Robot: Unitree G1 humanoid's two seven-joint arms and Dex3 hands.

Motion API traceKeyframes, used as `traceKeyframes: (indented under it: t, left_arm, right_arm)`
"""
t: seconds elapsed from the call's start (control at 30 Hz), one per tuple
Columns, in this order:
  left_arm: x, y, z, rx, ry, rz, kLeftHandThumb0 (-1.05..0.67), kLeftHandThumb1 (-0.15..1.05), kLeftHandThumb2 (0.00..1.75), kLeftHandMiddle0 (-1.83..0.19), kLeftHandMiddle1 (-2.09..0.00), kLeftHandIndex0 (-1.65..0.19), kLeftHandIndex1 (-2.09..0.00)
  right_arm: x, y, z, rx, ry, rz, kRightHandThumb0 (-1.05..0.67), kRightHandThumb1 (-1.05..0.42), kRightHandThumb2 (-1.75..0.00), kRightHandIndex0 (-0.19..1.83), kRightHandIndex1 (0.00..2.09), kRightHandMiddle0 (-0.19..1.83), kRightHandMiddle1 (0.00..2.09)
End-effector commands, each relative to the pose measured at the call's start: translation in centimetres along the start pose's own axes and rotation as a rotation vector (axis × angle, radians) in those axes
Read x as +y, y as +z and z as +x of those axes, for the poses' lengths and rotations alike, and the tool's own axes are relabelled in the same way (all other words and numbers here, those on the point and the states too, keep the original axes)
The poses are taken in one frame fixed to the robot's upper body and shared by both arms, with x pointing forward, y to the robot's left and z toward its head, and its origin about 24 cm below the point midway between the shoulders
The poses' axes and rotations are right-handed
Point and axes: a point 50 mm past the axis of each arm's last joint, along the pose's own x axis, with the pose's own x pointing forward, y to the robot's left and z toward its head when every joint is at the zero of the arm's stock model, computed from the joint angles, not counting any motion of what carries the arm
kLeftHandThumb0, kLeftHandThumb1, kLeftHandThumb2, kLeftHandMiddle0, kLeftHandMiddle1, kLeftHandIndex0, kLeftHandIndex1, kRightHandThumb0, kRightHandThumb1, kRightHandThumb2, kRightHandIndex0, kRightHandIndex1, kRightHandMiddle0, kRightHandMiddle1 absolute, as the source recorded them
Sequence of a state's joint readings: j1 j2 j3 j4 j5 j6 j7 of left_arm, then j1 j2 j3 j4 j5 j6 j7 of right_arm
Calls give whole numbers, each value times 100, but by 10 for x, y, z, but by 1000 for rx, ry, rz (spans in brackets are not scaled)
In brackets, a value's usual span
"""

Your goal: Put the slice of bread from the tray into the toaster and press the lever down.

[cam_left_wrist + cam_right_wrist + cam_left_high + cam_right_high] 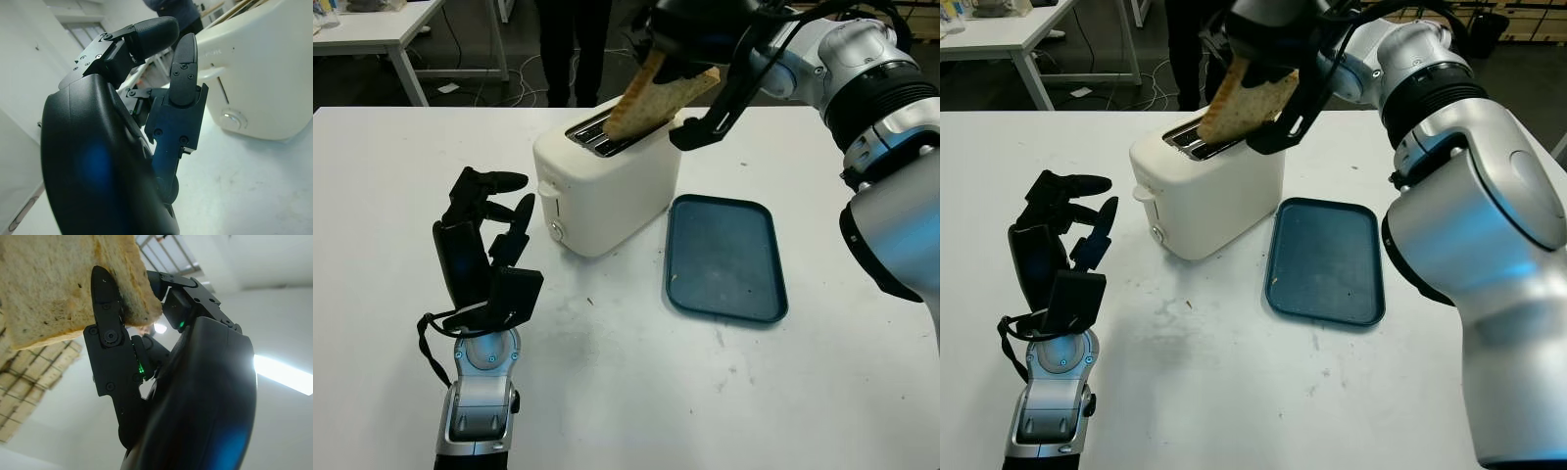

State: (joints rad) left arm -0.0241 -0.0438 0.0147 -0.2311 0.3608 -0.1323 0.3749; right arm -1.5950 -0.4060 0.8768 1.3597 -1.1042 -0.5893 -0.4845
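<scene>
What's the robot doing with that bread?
The right robot hand is holding a slice of bread tilted over the white toaster, with the bread's lower corner at the slot. It isn't dropped in yet. The blue tray beside the toaster has nothing on it now. The left robot hand is nearly closed, raised above the table in front of the toaster's lever side.

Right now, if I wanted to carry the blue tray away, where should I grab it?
Probably the near short rim of the tray, coming from the robot's side. It lies flat and bare on the table, its raised lip gives fingers an edge, and that end is farthest from the toaster and the right hand.
</scene>
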Motion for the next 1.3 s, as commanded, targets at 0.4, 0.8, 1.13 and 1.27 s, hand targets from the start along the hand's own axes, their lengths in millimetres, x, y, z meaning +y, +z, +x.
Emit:
traceKeyframes:
  t: [0.4,0.8,1.13,1.27]
  left_arm:
    - [0,1,-2,1,13,1,-42,92,17,-53,-169,-60,-111]
    - [0,0,-4,7,9,0,-40,92,17,-51,-170,-59,-110]
    - [0,-1,-4,14,19,-3,-40,92,17,-55,-171,-60,-114]
    - [0,-1,-4,14,16,-6,-39,92,17,-55,-172,-59,-117]
  right_arm:
    - [-3,8,9,-100,72,-195,-54,-92,-36,112,175,84,175]
    - [-18,36,28,-188,-36,-165,-55,-92,-29,113,175,82,175]
    - [-33,38,40,-161,42,-160,-96,-86,-1,16,100,55,17]
    - [-36,33,39,-147,39,-160,-94,-80,0,2,69,44,1]
